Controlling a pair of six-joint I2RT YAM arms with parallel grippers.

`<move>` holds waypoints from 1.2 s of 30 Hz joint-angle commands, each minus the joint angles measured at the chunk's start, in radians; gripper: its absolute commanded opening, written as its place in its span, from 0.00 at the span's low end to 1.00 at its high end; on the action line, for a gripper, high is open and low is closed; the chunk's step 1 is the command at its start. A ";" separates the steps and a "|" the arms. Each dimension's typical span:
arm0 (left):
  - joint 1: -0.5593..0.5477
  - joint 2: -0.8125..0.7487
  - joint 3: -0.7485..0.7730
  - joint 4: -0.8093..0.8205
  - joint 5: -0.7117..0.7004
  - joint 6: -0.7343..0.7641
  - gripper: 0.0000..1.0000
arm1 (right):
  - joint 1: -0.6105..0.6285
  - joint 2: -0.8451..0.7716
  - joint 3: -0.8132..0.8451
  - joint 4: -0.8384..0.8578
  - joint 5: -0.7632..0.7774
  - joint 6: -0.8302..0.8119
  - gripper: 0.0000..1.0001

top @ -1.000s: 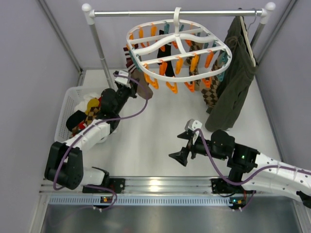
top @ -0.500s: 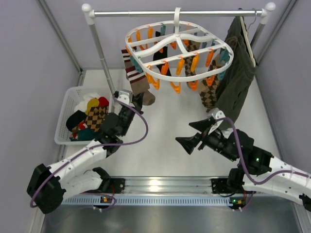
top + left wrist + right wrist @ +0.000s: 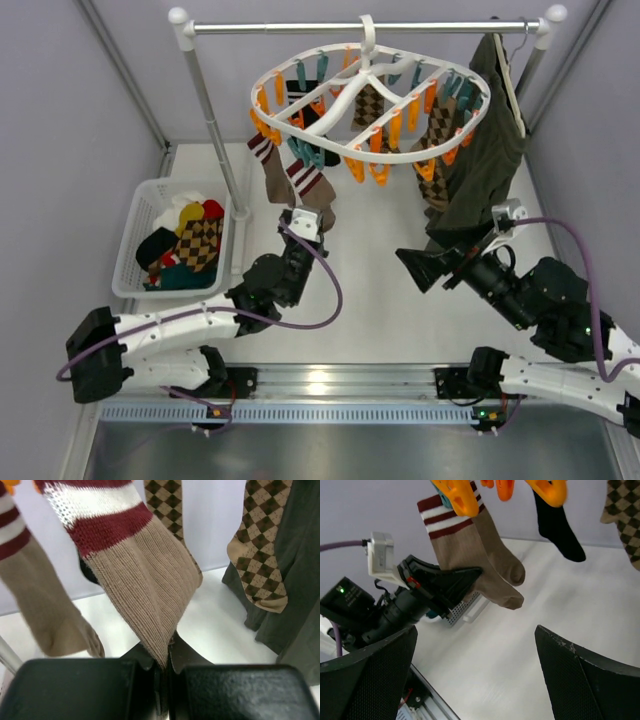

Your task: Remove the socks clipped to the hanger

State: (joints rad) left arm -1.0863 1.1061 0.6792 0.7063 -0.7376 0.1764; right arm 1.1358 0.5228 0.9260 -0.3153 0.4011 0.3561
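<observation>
From where I stood, the left gripper (image 3: pixel 165 666) was clamped tight on the lower part of a brown striped sock (image 3: pixel 142 587). That sock hung below the pegs at roughly 8 o'clock on the white hanger (image 3: pixel 357 80). The hanger dangled, tilted, from the rail (image 3: pixel 300 27) at the table's 12 o'clock, with argyle socks (image 3: pixel 437 128) clipped along its 3 o'clock side. The right gripper (image 3: pixel 476 635) hovered toward 4 o'clock of the hanger, its fingers wide apart and holding nothing.
</observation>
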 commanded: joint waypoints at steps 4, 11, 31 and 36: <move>-0.096 0.136 0.135 0.059 -0.216 0.087 0.00 | 0.004 0.138 0.252 -0.154 0.073 -0.003 0.94; -0.158 0.247 0.230 0.061 -0.241 0.116 0.00 | 0.004 0.314 0.474 -0.275 0.128 -0.034 0.85; -0.241 0.483 0.416 0.059 -0.287 0.179 0.00 | 0.050 0.779 1.042 -0.565 0.281 -0.170 0.58; -0.251 0.518 0.445 0.059 -0.286 0.189 0.00 | 0.071 0.847 1.117 -0.604 0.344 -0.200 0.57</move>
State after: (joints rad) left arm -1.3251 1.6115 1.0786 0.7120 -1.0130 0.3435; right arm 1.1858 1.3449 1.9804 -0.8650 0.6781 0.1978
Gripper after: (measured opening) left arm 0.039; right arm 0.571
